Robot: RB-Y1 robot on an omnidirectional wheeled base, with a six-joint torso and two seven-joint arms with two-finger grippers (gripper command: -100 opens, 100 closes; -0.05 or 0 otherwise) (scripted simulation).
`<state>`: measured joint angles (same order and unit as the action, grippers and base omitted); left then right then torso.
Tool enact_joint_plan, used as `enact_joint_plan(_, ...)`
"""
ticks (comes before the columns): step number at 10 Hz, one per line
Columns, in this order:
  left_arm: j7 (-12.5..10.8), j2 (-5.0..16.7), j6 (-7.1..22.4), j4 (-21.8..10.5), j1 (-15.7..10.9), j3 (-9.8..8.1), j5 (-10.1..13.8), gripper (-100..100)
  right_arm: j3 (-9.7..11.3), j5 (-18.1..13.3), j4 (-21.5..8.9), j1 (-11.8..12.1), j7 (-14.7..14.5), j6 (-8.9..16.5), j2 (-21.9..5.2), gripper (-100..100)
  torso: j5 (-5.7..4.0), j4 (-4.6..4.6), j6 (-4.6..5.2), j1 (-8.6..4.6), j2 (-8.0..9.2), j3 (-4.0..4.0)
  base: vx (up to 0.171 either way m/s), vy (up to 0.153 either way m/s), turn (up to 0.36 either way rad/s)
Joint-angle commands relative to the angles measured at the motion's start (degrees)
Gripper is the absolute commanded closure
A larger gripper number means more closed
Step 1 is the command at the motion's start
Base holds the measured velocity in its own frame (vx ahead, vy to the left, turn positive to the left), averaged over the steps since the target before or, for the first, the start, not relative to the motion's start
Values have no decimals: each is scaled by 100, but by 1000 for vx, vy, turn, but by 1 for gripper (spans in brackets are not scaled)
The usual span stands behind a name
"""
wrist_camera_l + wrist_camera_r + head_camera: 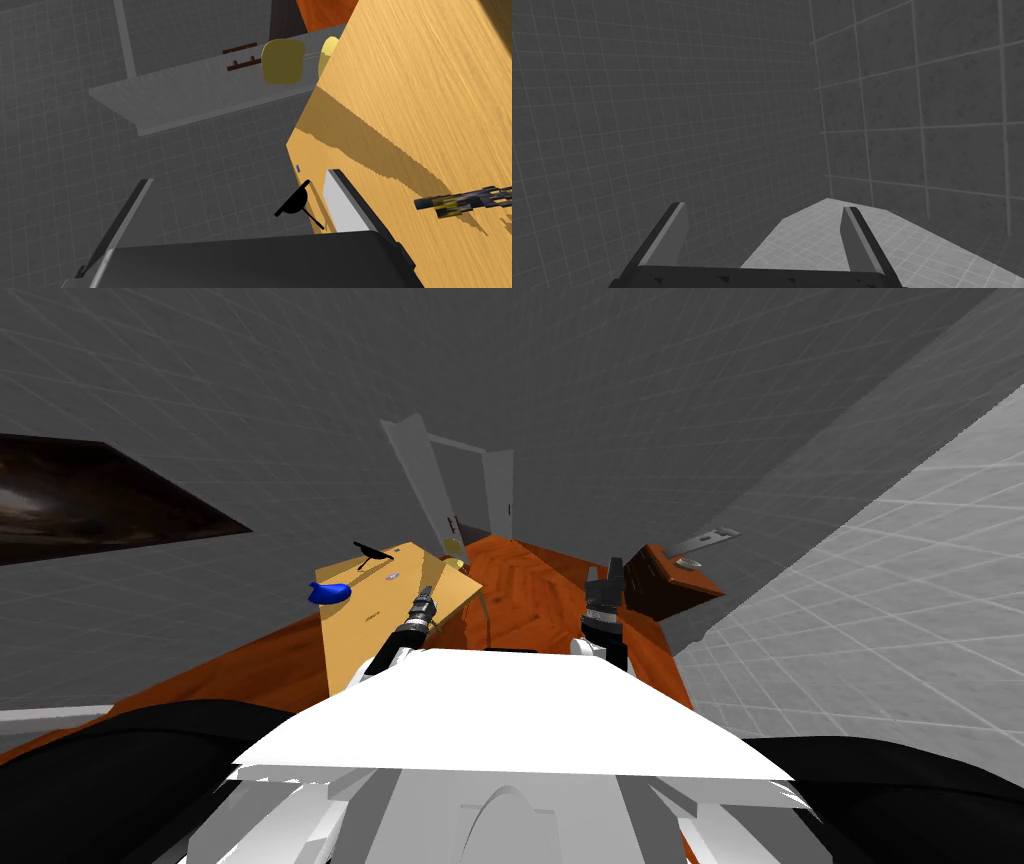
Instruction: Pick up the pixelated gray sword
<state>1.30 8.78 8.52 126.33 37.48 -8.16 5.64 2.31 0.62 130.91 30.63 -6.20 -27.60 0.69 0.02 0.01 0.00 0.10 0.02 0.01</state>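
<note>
both jaws open, nothing held. left gripper sits at the wooden table edge. pixelated sword lies flat on the tabletop at roughly 3 o'clock from the gap, outside the finger, long axis along the finger spread. left arm nearer; right gripper well apart.

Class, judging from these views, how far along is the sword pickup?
Done: the left claw is open at the edge of the wooden table. In hand: nothing; the sword lies on the table, outside its grasp. Left: centre over it, lower, close, lift. The right claw is open, off to the side.
</note>
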Motion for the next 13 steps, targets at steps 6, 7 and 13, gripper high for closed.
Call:
enact_joint_plan(6,404,96,1084,-253,241,-162,33,-100,-1,0,0,1,0,0,0,0,0,0,-3,2,0,0,-8,22,-134)
enact_joint_plan(7,404,96,1181,-253,241,-162,33,-100,0,0,0,0,0,0,0,0,1,0,-1,3,1,1,-8,27,-92)
enact_joint_plan(13,763,138,2137,-465,444,-301,81,-100,0,0,0,0,0,0,0,0,1,1,-2,6,3,2,-11,32,-140)
